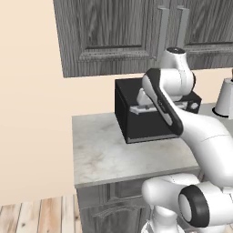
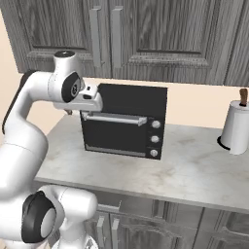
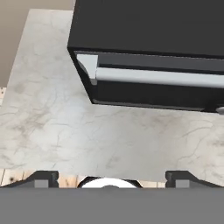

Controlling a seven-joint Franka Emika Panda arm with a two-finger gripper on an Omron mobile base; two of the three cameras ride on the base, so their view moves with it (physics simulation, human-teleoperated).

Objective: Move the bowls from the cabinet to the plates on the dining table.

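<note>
Item 1, nearest: gripper (image 3: 111, 178). Two dark fingertips (image 3: 41, 178) stand at the bottom of the hand view, well apart, with nothing between them. The hand points down over the front part of the counter, just before the oven. In the right base view the hand (image 2: 87, 99) sits at the oven's upper left front corner; in the left base view the white arm (image 1: 182, 123) crosses in front of the oven.

Item 2: counter (image 1: 104, 154). Pale marbled top over grey panelled fronts. A bare stretch lies left of the oven and before it. Wooden floorboards (image 1: 32, 216) show below its front edge.

Item 3: oven (image 2: 126, 121). Black box on the counter, door closed. A long light bar handle (image 2: 114, 118) runs across the top of the door; three round knobs (image 2: 155, 138) sit in a column on its right side.

Item 4: paper towel roll (image 2: 236, 129). White, upright on a stand, on the counter well to the right of the oven.

Item 5, farthest: cabinet (image 2: 160, 34). Dark grey wood grain, raised-panel doors, mounted on the wall above the oven. Doors shut, so whatever is inside cannot be seen. Two long vertical light grey handles (image 2: 116, 36) hang side by side above the oven's left part.

Item 6: wall (image 1: 32, 100). Plain beige, behind and left of the counter.
</note>
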